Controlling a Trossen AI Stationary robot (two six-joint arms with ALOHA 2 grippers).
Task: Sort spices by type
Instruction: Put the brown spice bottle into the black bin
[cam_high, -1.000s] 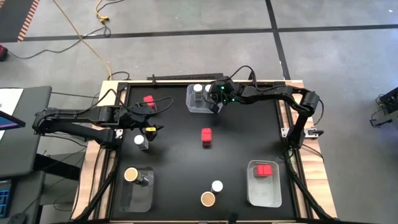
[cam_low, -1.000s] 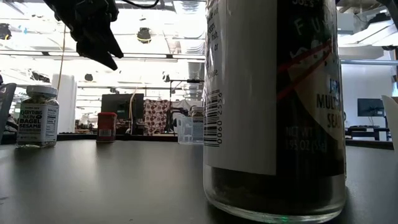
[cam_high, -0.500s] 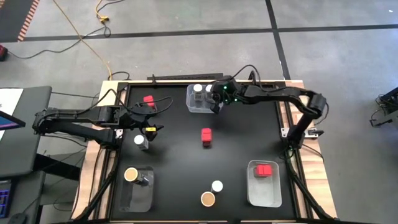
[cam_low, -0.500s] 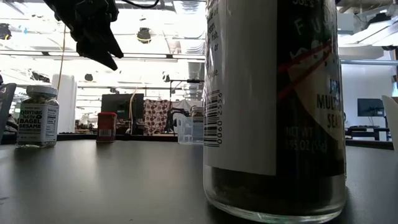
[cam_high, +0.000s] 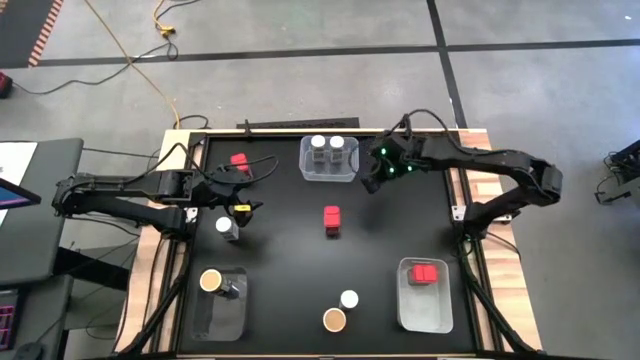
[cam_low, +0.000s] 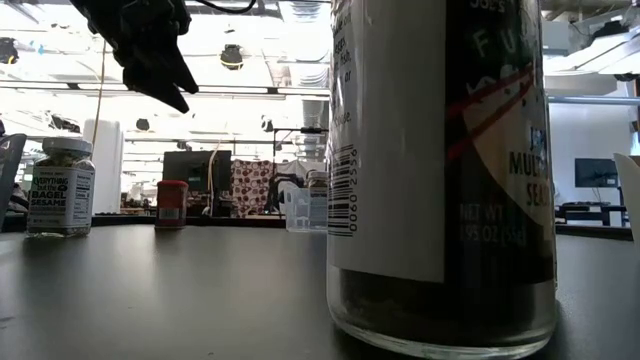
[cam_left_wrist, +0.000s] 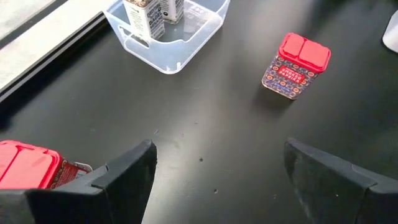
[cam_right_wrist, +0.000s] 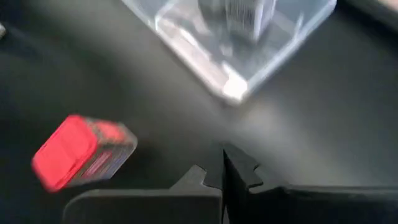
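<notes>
White-lid jars, binned: two (cam_high: 328, 146) stand side by side in the clear bin at the table's far edge (cam_high: 330, 172).
White-lid jars, loose: one (cam_high: 227, 227) by the left arm, one (cam_high: 349, 298) near the front edge.
Tan-lid jars: one (cam_high: 210, 281) in the front-left bin (cam_high: 222, 318), one (cam_high: 334, 320) loose, just beside the front white-lid jar.
Red containers: one (cam_high: 332, 218) at table centre, one (cam_high: 240, 160) at far left, a pair (cam_high: 427, 273) in the front-right bin (cam_high: 425, 312).
Right gripper (cam_high: 372, 180): fingers pressed together, holding nothing, on the right of the far bin, apart from it.
Left gripper (cam_high: 243, 203): jaws spread wide, nothing between them, raised above the table's left side near the loose white-lid jar.
Table (cam_high: 390, 240): black top.
</notes>
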